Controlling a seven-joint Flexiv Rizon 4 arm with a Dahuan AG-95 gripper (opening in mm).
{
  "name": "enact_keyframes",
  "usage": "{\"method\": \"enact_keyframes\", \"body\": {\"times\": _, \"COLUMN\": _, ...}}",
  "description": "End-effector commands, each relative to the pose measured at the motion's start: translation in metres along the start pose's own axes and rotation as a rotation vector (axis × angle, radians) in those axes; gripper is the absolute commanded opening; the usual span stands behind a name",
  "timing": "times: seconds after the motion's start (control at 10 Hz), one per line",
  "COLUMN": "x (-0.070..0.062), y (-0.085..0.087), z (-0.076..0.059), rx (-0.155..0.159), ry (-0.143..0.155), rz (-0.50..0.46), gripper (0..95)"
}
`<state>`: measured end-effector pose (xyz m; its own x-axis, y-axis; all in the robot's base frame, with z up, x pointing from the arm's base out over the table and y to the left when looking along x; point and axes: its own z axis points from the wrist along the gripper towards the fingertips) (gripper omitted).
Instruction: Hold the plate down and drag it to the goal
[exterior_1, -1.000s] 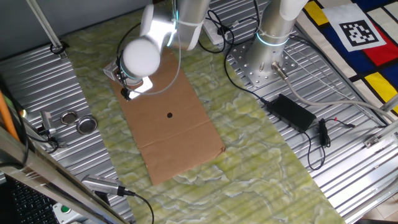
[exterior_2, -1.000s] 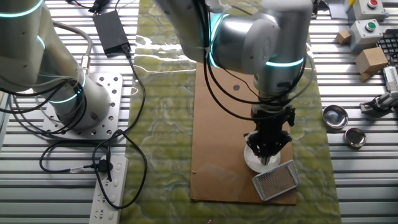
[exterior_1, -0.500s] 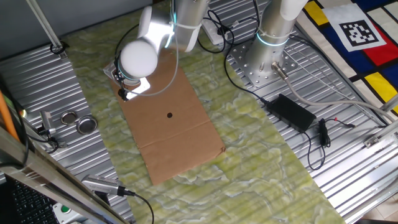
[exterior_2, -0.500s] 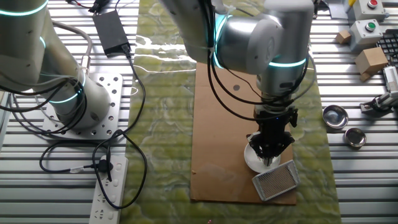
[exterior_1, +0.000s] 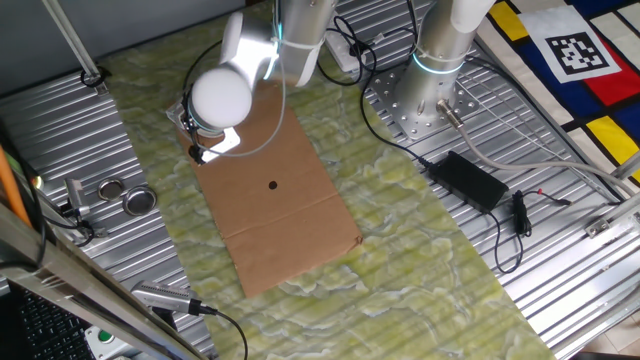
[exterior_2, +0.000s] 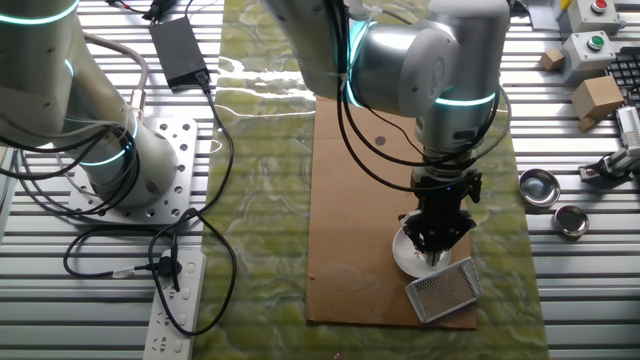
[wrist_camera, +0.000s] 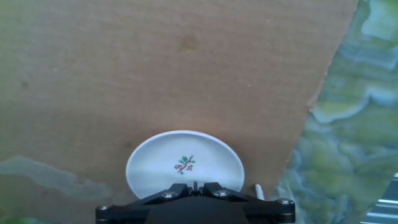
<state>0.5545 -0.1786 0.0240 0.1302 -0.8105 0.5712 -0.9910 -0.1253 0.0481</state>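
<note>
The plate (wrist_camera: 185, 165) is a small white disc with a tiny red-and-green sprig at its centre, lying near one corner of the brown cardboard sheet (wrist_camera: 155, 68). My gripper (wrist_camera: 194, 185) is shut, its two fingertips together and set down on the plate's near rim. In the other fixed view the gripper (exterior_2: 433, 256) stands upright on the plate (exterior_2: 407, 256). The goal (exterior_2: 443, 290), a grey metal mesh frame, lies just beside the plate at the cardboard's corner. In one fixed view the arm's round joint hides most of the plate (exterior_1: 226, 140).
A black dot (exterior_2: 379, 141) marks the cardboard's middle. Two round metal lids (exterior_2: 540, 186) (exterior_2: 571, 221) sit on the ribbed metal beside the green mat. A second arm's base (exterior_2: 130, 165), a black power brick (exterior_1: 470, 178) and cables lie on the far side.
The gripper has crept a little toward the cardboard's corner with the goal, staying shut on top of the plate; the plate has stayed where it was.
</note>
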Motion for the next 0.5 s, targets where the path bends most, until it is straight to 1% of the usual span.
{"method": "enact_keyframes", "body": {"times": 0.1, "x": 0.0007, "y": -0.0003, "z": 0.0006, "rx": 0.003, "ry": 0.003, "rz": 0.002, "gripper": 0.0}}
{"method": "enact_keyframes", "body": {"times": 0.5, "x": 0.0051, "y": -0.0021, "z": 0.0041, "rx": 0.01, "ry": 0.008, "rz": -0.01, "gripper": 0.0}}
